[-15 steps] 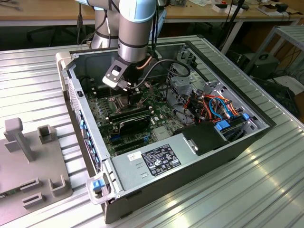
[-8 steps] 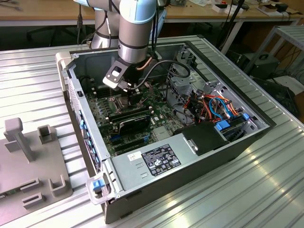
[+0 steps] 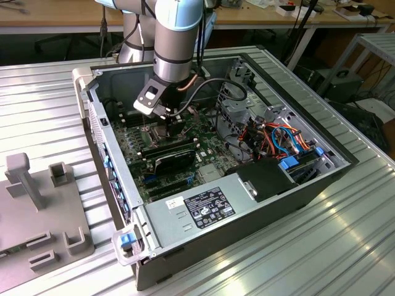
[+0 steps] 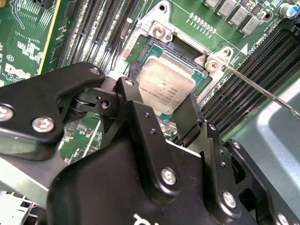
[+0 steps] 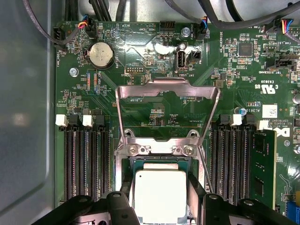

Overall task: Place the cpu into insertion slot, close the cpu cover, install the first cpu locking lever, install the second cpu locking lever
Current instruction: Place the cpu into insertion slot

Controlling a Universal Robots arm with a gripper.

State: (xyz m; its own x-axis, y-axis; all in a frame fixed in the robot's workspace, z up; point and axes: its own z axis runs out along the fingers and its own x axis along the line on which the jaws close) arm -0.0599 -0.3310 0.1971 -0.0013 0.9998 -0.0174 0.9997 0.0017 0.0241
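Exterior view: bright, even overhead light, glare streaks on ribbed tabletop (image 3: 336, 250), case (image 3: 259, 233) interior shadowed under the arm (image 3: 176, 37). First wrist view: board (image 5: 154, 61) sharp, cpu (image 5: 159, 194) top washes out pale, grey side wall (image 5: 23, 117) soft.

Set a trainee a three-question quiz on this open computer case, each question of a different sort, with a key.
1. True or false: the thin silvery metal cpu cover frame is shut over the square silver-rimmed insertion slot.
2. Which thing is the black gripper nearest? A) the small square silvery-tan cpu; B) a blue cable; C) a grey power supply.
3. Fill in: long black memory slots flank the insertion slot on ___ sides.
Key: 1 false, it stands open; 2 A; 3 both.
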